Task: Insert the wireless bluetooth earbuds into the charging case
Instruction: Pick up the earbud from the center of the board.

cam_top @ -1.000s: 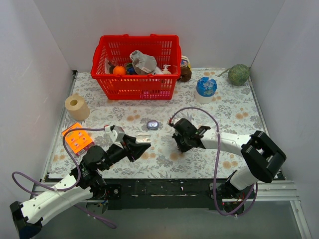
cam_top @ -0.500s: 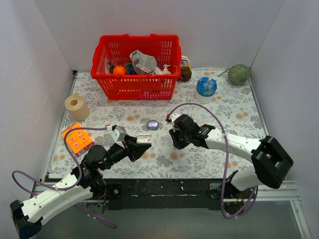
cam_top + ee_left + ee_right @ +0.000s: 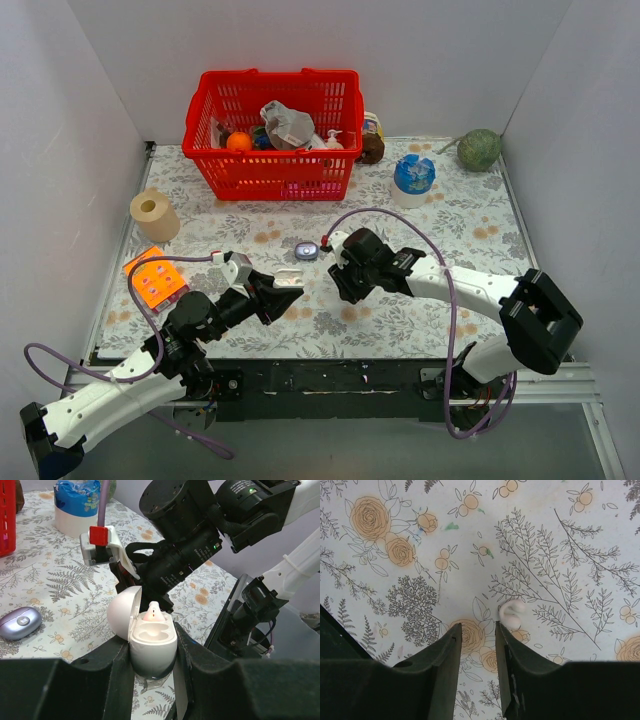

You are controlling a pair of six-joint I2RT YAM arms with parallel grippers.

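My left gripper (image 3: 152, 656) is shut on a white charging case (image 3: 152, 642), held lid open above the cloth; it also shows in the top view (image 3: 288, 283). One white earbud (image 3: 152, 612) sits in the case's far socket; the near socket is empty. A second white earbud (image 3: 512, 614) lies on the floral cloth just beyond my right gripper's right fingertip. My right gripper (image 3: 477, 627) is open and empty, pointing down at the cloth, close to the right of the case in the top view (image 3: 340, 285). A small closed lavender case (image 3: 306, 250) lies on the cloth behind them.
A red basket (image 3: 272, 170) of items stands at the back. A paper roll (image 3: 153, 212) and an orange card (image 3: 155, 280) are at the left. A blue-and-white cup (image 3: 413, 178) and a green ball (image 3: 479, 150) are at the back right.
My right gripper has moved left and a little farther back, closer to the held white case. My left gripper and the case have not moved.
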